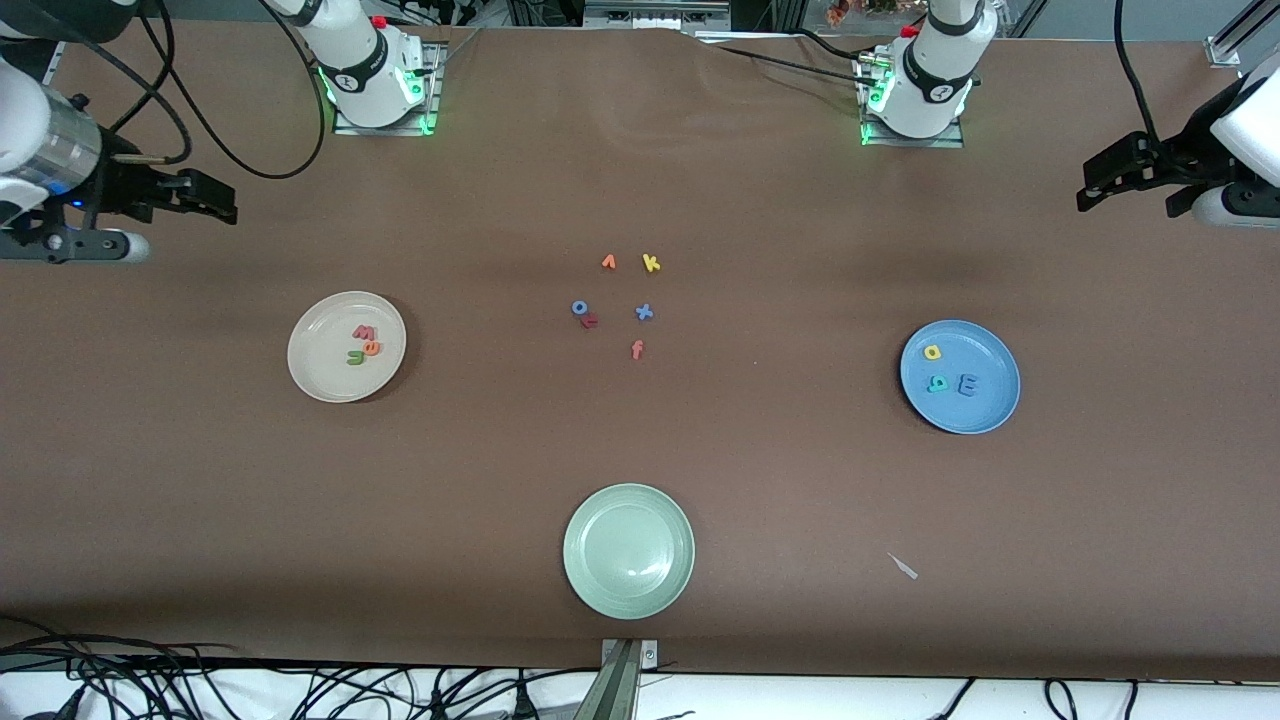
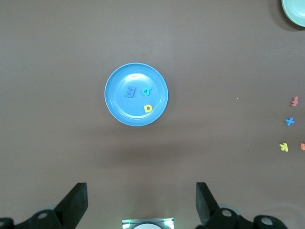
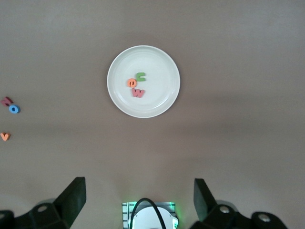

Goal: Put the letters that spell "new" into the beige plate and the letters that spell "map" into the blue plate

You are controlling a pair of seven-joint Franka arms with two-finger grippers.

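The beige plate [image 1: 320, 362] lies toward the right arm's end of the table. In it are the pinkish-red "w" [image 1: 364, 332], the orange "e" [image 1: 372, 347] and the green "n" [image 1: 356, 357], close together. The blue plate [image 1: 985, 410] lies toward the left arm's end and holds the yellow "a" [image 1: 932, 351], the teal "p" [image 1: 938, 383] and the blue "m" [image 1: 967, 384]. My left gripper [image 2: 141, 200] hangs open and empty high over the table beside the blue plate [image 2: 124, 107]. My right gripper [image 3: 138, 198] hangs open and empty high beside the beige plate [image 3: 159, 100].
A pale green plate [image 1: 628, 550] sits bare near the table's front edge. Loose letters lie mid-table: an orange one [image 1: 608, 262], yellow "k" [image 1: 651, 263], blue "o" [image 1: 579, 308] touching a small red letter [image 1: 590, 321], blue "x" [image 1: 644, 312], orange-red "f" [image 1: 636, 349]. A white scrap [image 1: 903, 566] lies nearer the front.
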